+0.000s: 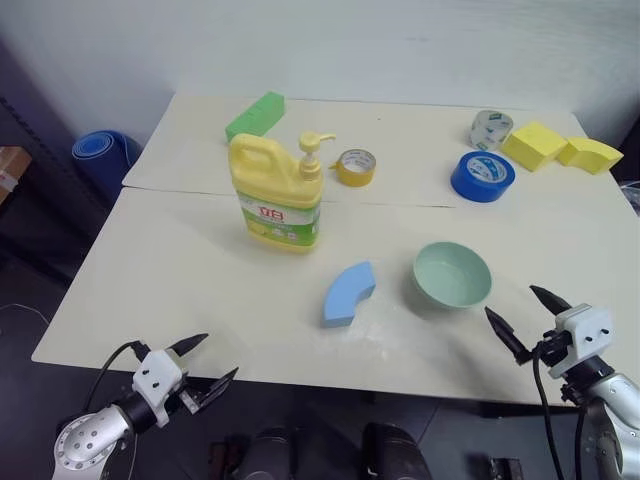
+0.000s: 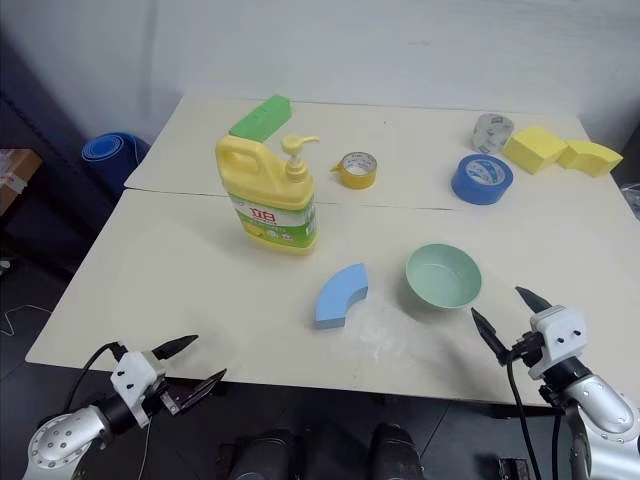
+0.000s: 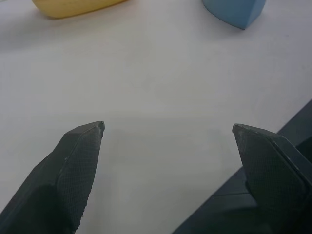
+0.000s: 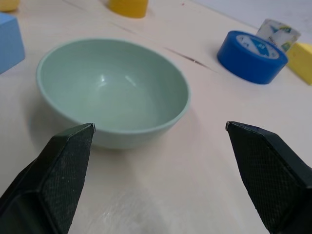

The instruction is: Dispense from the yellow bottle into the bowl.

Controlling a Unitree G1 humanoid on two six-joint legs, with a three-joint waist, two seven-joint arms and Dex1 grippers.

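From the head camera, both hands hang at the near edge of the surface (image 1: pixel 180 260), released and holding nothing: the left hand (image 1: pixel 205 362) has its fingers spread wide, and so does the right hand (image 1: pixel 528 318). The yellow bottle (image 1: pixel 277 195) stands upright well ahead of the left hand and off toward the right hand's side, its pump spout turned toward the small yellow tape roll (image 1: pixel 356 167) rather than toward the bowl (image 1: pixel 452 275). The bowl sits just ahead of the right hand, empty, with a curved blue block (image 1: pixel 348 293) between it and the bottle. The likely trouble is that bottle and bowl are well apart, so a press on the pump where they stand now would spill onto the surface. In the left wrist view, the open left fingers (image 3: pixel 73 165) frame bare surface, with only the bottle's base and the blue block far beyond them; a long reach to a tall jug risks a nudge that tips it. In the right wrist view, the bowl (image 4: pixel 113 90) lies close beyond the spread right fingers (image 4: pixel 58 170), with the blue tape roll (image 4: pixel 252 56) further off; a clumsy advance could shove the light bowl away or into the blue block.
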